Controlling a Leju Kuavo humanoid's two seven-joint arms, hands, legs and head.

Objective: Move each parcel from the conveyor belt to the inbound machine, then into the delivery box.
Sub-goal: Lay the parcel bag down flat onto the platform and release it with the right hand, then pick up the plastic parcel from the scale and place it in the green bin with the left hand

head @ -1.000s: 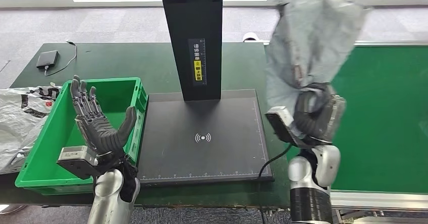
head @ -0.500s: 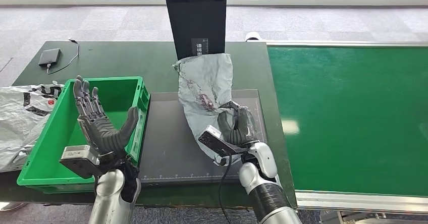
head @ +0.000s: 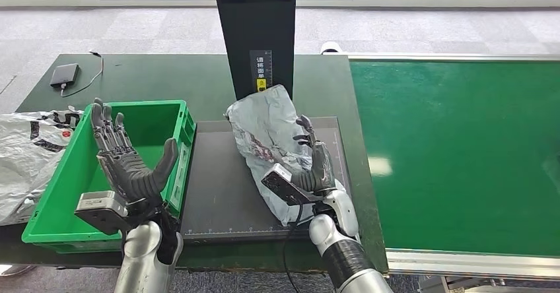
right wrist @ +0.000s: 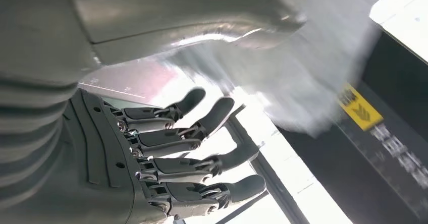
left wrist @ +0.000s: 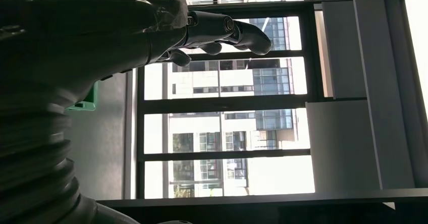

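The crumpled grey plastic parcel (head: pixel 267 131) lies on the flat black inbound machine (head: pixel 224 187), below its yellow-labelled black post (head: pixel 259 35); writing unreadable. Right robot hand (head: pixel 315 164) beside it, fingers spread, seemingly released. Left robot hand (head: pixel 129 161) spread, empty.

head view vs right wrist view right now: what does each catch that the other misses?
Head view alone: the green delivery box, the left hand raised open beside it, the green conveyor belt, a small black device with its cable on the table's far left corner, and a white printed bag left of the box.

Right wrist view alone: the inner side of the right hand's fingers, spread apart with nothing between them.

Both: the right hand, the grey parcel lying on the inbound machine's black plate, and the yellow label on its column.
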